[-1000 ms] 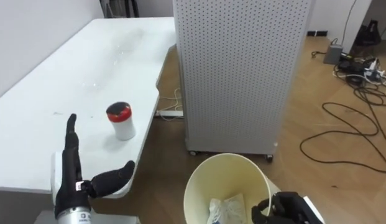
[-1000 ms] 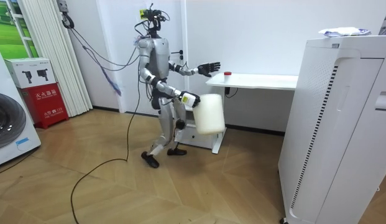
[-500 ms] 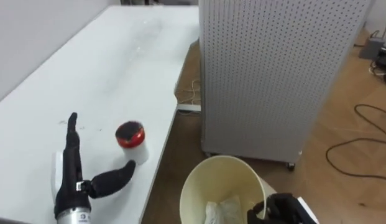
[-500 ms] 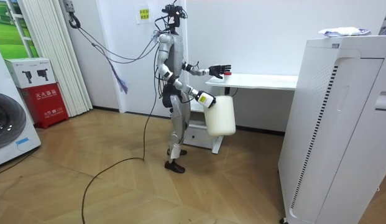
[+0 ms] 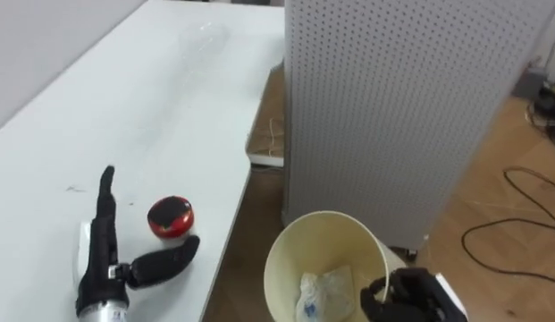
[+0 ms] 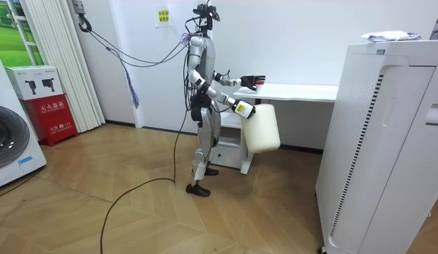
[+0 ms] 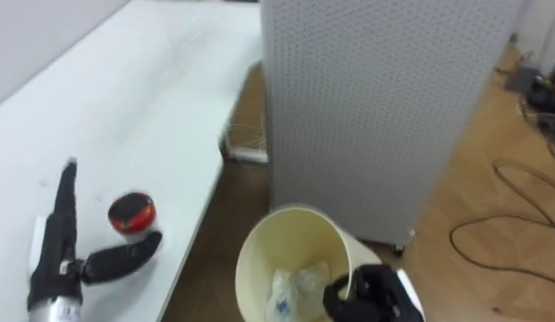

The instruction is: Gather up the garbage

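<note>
- Standing at the end of the white table (image 5: 125,107), the robot holds both arms forward.
- Its left hand (image 5: 98,277) is over the table near the edge, fingers straight and thumb spread.
- A red-lidded cup (image 5: 170,217) stands on the table just beside that thumb.
- Its right hand (image 5: 407,300) has its fingers curled over the rim of a cream bin (image 5: 326,243), carried beside the table.
- Crumpled white rubbish (image 5: 326,291) lies in the bin.
- A perforated white cabinet (image 5: 393,107) stands behind the bin.
</note>
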